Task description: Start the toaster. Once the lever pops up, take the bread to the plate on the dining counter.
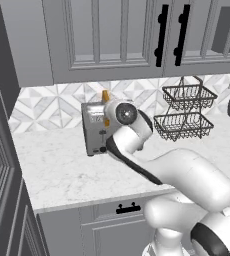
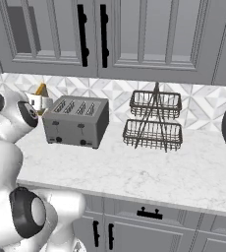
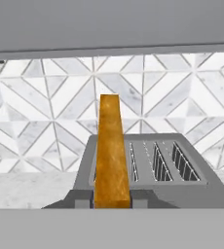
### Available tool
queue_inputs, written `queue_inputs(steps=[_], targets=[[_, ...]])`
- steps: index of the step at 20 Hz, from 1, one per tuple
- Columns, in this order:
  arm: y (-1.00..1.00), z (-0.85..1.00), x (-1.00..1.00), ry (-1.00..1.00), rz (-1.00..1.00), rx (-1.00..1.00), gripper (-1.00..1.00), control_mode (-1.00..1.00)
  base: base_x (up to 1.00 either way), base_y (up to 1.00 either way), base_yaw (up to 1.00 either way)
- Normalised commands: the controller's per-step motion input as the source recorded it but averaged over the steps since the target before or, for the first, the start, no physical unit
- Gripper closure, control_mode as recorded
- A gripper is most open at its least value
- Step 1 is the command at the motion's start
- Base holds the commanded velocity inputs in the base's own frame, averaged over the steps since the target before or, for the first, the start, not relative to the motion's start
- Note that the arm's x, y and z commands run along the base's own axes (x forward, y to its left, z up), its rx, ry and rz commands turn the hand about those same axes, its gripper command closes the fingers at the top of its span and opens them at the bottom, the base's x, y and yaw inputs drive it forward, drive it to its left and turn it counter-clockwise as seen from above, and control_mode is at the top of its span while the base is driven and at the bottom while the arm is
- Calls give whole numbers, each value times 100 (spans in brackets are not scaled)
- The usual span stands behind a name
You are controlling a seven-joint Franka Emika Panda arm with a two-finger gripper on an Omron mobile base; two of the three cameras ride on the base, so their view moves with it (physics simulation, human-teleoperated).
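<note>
End effector point(image 3: 112, 203) clamped on bread point(image 3: 111, 151)

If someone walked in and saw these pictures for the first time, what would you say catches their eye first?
Most likely the bread, an orange-brown slice held upright in the claw above the toaster, the one warm colour in a grey and white kitchen. Next comes the white arm curving up from the base to the toaster's left end. Then the black two-tier wire basket, standing on the marble counter to the right of the toaster.
</note>
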Motion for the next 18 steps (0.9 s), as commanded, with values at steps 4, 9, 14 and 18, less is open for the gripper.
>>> queue_inputs(steps=[4, 9, 14, 18], targets=[[-29, 74, -100, 29, 1, 1, 100, -100, 0, 0, 0], [-36, 50, -100, 16, 4, 0, 100, -100, 0, 0, 0], [-14, 18, -100, 3, 4, 0, 100, -100, 0, 0, 0], [-5, 0, -54, -1, 2, 0, 100, -100, 0, 0, 0]])
